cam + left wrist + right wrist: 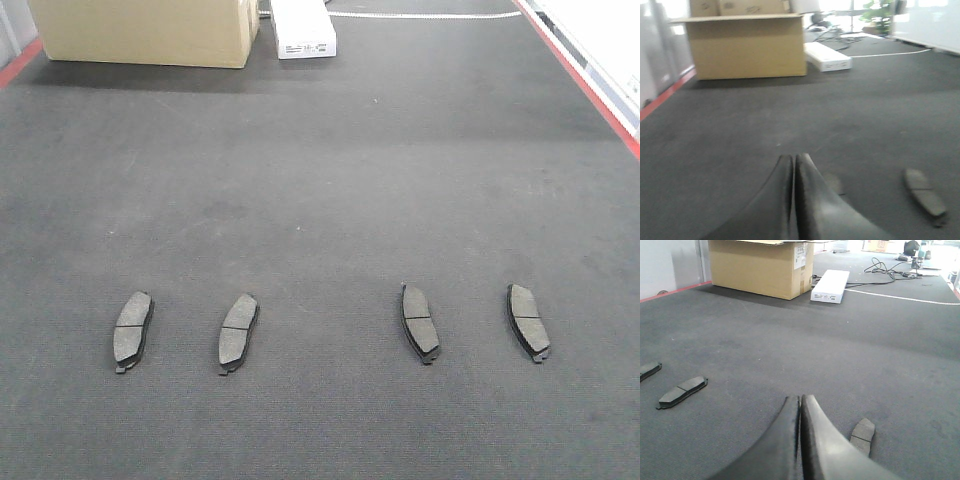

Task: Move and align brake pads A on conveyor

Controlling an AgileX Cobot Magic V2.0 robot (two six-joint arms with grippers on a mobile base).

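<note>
Dark grey, carpet-like belt is filling nearly every view: the conveyor (330,180) is stretching away flat and matte, with red edge strips (585,80) running along its sides. At the far end a tan cardboard box (145,30) is sitting on the belt, and just beside it a long white carton (303,28) is lying flat. The box flaps are showing open in the left wrist view, but what is inside the box cannot be made out, and the white carton is closed. Beyond them in the right wrist view, black cables (885,270) are trailing over the floor and a white line (900,297) is crossing the surface.

Four brake pads A are lying in a rough row across the near part of the conveyor, each flat on the belt and apart from the others: the far-left pad (132,330), the second pad (238,332), the third pad (420,322) and the far-right pad (528,321). The left two are leaning slightly one way and the right two the other, with a wider gap between the pairs.

In the left wrist view, the left tool (793,165) is hovering over the belt with its fingers pressed together on nothing. The right tool (800,405) is likewise hanging with its fingers together, empty, one pad lying just beside it.
</note>
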